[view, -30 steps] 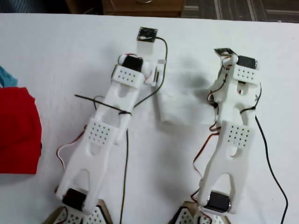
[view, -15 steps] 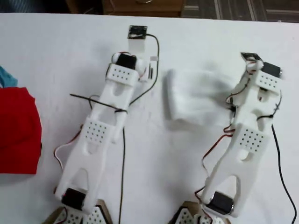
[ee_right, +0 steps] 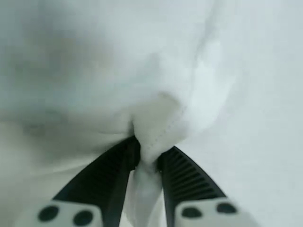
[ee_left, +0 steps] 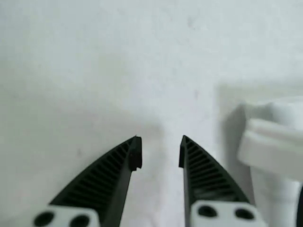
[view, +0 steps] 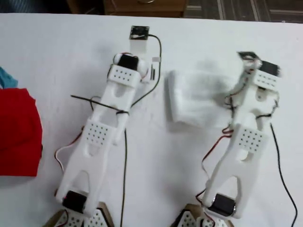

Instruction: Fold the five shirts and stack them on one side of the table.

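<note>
So right now we're pinching a fold of the white shirt (ee_right: 94,71) with our right gripper (ee_right: 149,151). The jaws are clamping down on a bunched bit of seam along its edge. From the high view the white shirt (view: 194,99) is sitting between our two arms as a rumpled, roughly rectangular bundle, hard to pick out against the white table (view: 57,38). It's looking partly folded to us but not tidy yet. Our left gripper (ee_left: 159,152) is hanging just above bare table with its jaws spread and nothing between them, near the shirt's other edge. Over at the far left edge a red shirt (view: 18,132) is lying flat in what we're guessing is the stack spot, with a bit of teal cloth (view: 5,78) peeking out beside it. We can't tell whether that's another shirt or how neatly either one is folded. So we're guessing we're somewhere in the middle: this white one is needing its fold finished and a trip over to the red pile, and we're seeing fewer than five shirts here.
</note>
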Controlling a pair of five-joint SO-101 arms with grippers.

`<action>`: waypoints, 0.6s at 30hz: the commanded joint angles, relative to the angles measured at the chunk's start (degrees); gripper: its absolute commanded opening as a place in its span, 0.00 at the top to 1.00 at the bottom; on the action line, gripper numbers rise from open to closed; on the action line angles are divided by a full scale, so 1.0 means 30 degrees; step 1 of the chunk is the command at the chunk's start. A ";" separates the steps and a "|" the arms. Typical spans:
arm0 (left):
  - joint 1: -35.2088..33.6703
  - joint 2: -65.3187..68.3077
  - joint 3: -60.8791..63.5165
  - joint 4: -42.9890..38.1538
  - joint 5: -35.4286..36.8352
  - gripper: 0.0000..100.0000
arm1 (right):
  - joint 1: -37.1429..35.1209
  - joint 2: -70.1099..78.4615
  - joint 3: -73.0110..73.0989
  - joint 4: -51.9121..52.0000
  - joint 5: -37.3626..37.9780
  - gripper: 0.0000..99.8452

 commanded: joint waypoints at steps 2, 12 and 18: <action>-0.0264 -0.0293 -0.0864 -0.0088 0.0176 0.85 | -0.1245 -0.1070 -0.0850 0.0425 -0.0176 0.98; -0.0117 -0.0322 -0.0894 -0.0117 0.0176 0.85 | -0.4469 -0.1011 -0.0615 0.0425 -0.0176 0.98; 0.0996 -0.0498 -0.0952 0.1993 0.1114 0.85 | -0.5026 -0.0366 -0.0850 0.0103 -0.0176 0.98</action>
